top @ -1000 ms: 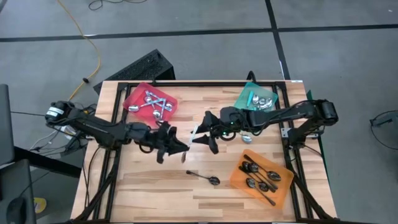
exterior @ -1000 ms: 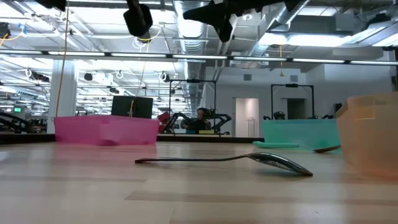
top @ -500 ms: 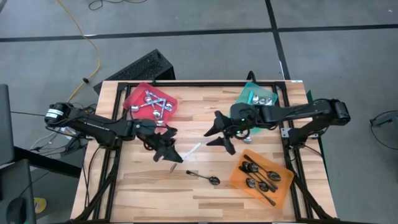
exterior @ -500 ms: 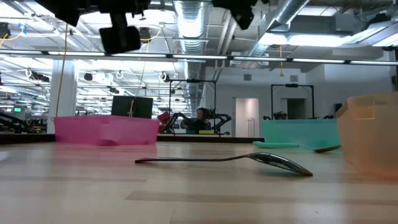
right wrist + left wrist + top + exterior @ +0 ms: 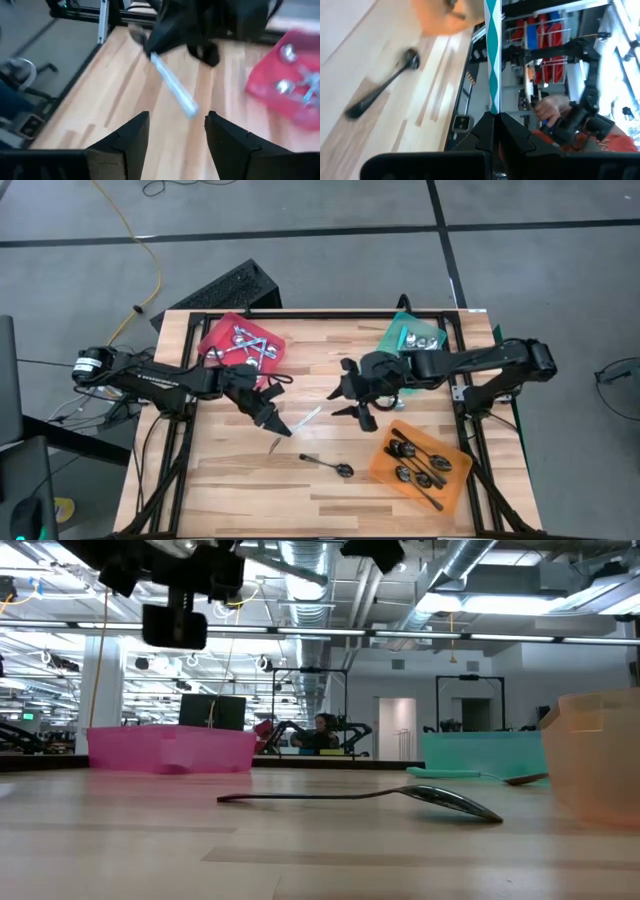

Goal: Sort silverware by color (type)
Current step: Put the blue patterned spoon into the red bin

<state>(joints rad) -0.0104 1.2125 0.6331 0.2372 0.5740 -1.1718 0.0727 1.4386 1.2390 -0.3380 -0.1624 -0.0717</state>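
I saw a wooden table (image 5: 230, 480) with a black frame around it. A red tray (image 5: 215, 340) sat near the far left corner. A teal tray (image 5: 400, 330) sat near the far right corner. An orange tray (image 5: 455, 480) sat near the front right. On the grey floor I saw a yellow cable (image 5: 140, 235) and a large black box (image 5: 228, 288) just past the table. Far back in the room, a person (image 5: 322, 730) sat at a desk.

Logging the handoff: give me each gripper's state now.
Left gripper: shut on the teal-handled spoon, above mid-table.
Right gripper: open, holding nothing, facing the spoon.
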